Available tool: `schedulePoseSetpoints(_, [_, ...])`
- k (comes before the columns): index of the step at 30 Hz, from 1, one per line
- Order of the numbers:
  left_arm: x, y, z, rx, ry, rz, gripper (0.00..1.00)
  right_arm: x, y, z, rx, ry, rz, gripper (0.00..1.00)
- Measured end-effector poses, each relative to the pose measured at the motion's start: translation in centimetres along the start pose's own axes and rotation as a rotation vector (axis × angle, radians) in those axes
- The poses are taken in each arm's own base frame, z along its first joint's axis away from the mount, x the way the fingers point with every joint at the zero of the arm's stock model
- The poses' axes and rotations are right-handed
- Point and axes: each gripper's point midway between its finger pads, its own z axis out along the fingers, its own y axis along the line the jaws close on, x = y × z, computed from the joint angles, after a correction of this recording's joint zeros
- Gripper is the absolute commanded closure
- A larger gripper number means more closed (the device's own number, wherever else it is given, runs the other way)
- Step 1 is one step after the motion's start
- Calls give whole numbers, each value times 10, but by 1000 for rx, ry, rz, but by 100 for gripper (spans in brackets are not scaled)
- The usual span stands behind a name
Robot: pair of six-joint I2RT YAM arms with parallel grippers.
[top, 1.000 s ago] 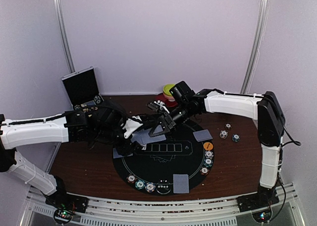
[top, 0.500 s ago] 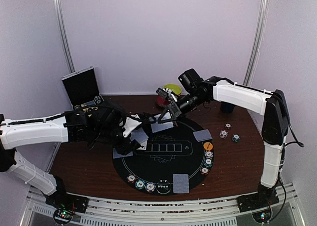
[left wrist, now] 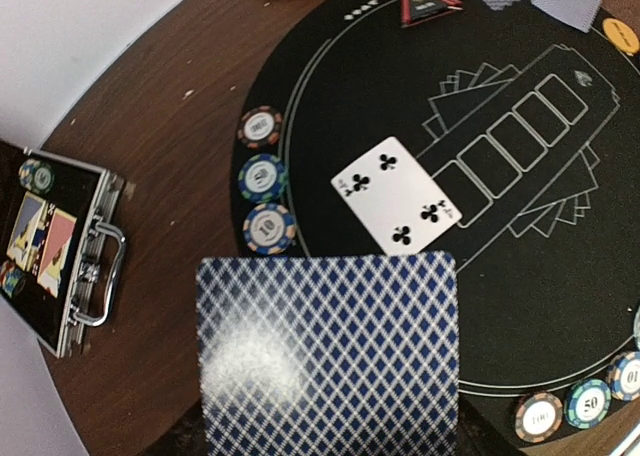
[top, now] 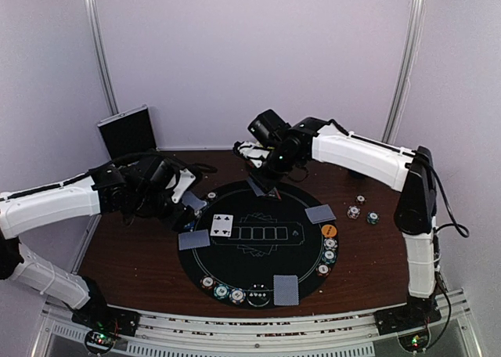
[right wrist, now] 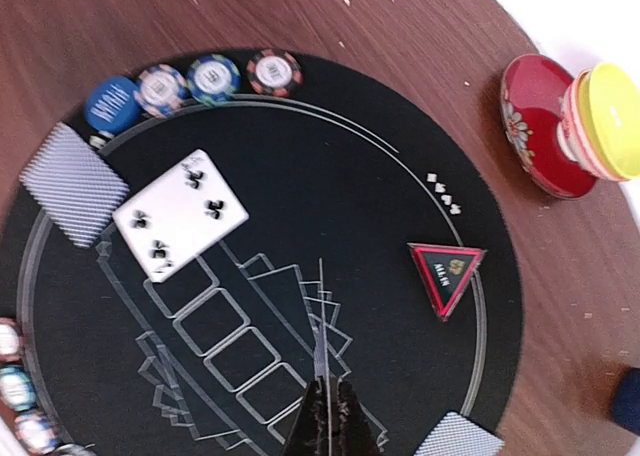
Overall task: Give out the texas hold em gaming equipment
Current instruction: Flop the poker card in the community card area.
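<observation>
My left gripper point(top: 186, 207) hovers over the mat's left edge, part open around a blue-backed deck of cards point(left wrist: 330, 356) that hides its fingers. The right gripper point(right wrist: 322, 404) hangs over the back of the black mat point(top: 258, 259), shut on a single card point(right wrist: 320, 361) seen edge-on. A face-up four of clubs point(top: 221, 225) lies on the mat. Face-down cards lie left point(top: 193, 239), right point(top: 320, 213) and front point(top: 286, 289). Striped chips point(top: 235, 294) line the mat's front, more point(top: 329, 255) sit by the orange button point(top: 329, 230). The blue button point(right wrist: 110, 104) lies beside chips point(right wrist: 212, 76).
An open metal case point(top: 125, 134) stands at the back left. A yellow-green bowl point(right wrist: 603, 116) on a red saucer point(right wrist: 532, 126) sits behind the mat, a dark mug point(right wrist: 628, 401) beside it. A red-edged triangle marker point(right wrist: 445, 271) lies on the mat. Three loose chips point(top: 354, 212) lie off the mat's right.
The right gripper has lifted away from the left gripper's deck with one card and swung to the back. The left arm pulled back left, and the four of clubs now shows.
</observation>
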Motion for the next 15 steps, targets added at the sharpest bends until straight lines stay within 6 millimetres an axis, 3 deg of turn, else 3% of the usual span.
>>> schedulePoseSetpoints(1, [2,8,-1,-13,3,-24,37,0,-4,4,76,18,-41,100])
schedulePoseSetpoints(6, [15,37,-4,-66,13,-110,37,7,16,37,242,100,-217,98])
schedulePoseSetpoints(15, [30,42,-1,-72,25,-134,37,28,35,76,461,205,-474,97])
